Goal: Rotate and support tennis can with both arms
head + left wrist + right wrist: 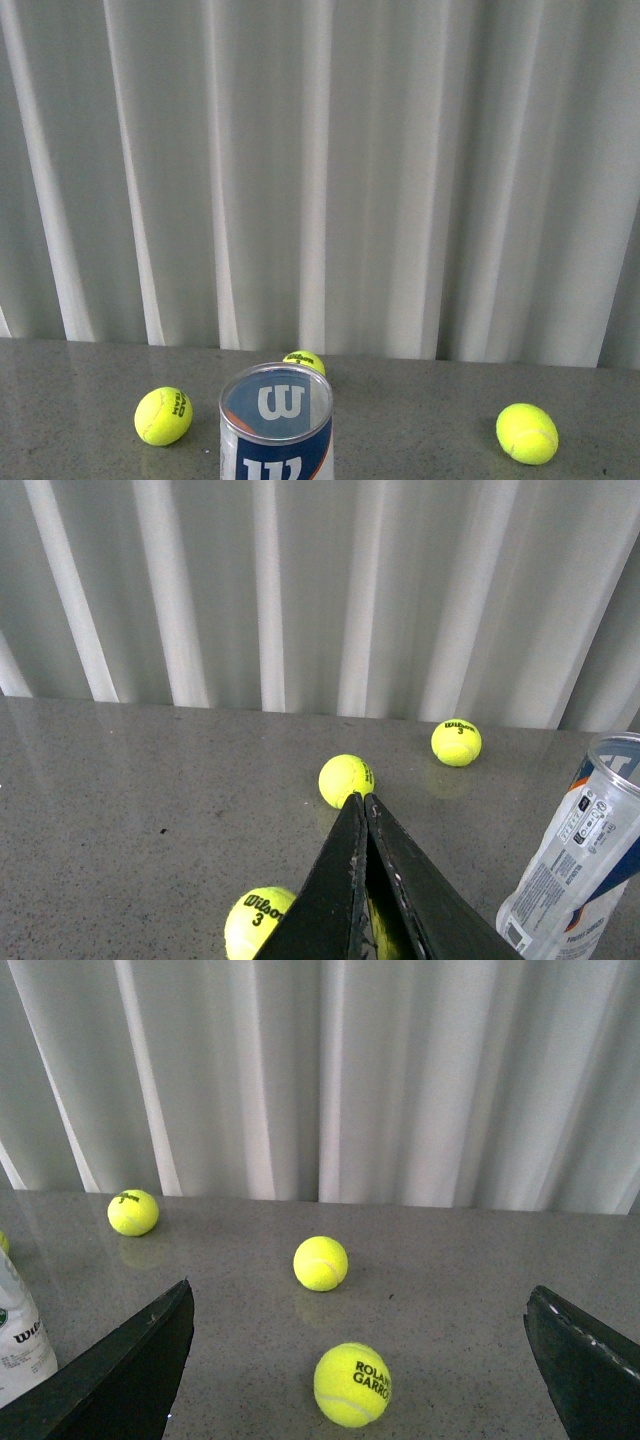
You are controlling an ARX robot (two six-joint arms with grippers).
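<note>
Tennis can [575, 855] upright, beside closed left hand [362, 800], untouched

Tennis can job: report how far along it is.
Done: nothing visible; the can stands upright on the table, untouched. In hand: the left claw is shut and empty, the right claw open and empty, both off the can. Left: grip, rotate and support it with both arms.

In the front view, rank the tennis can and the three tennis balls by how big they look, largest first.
1. tennis can, cut off by the frame's lower edge, nearest the camera.
2. ball right of the can and ball left of the can: look alike, no ranking.
3. ball behind the can: smallest, but farther and partly hidden.
</note>
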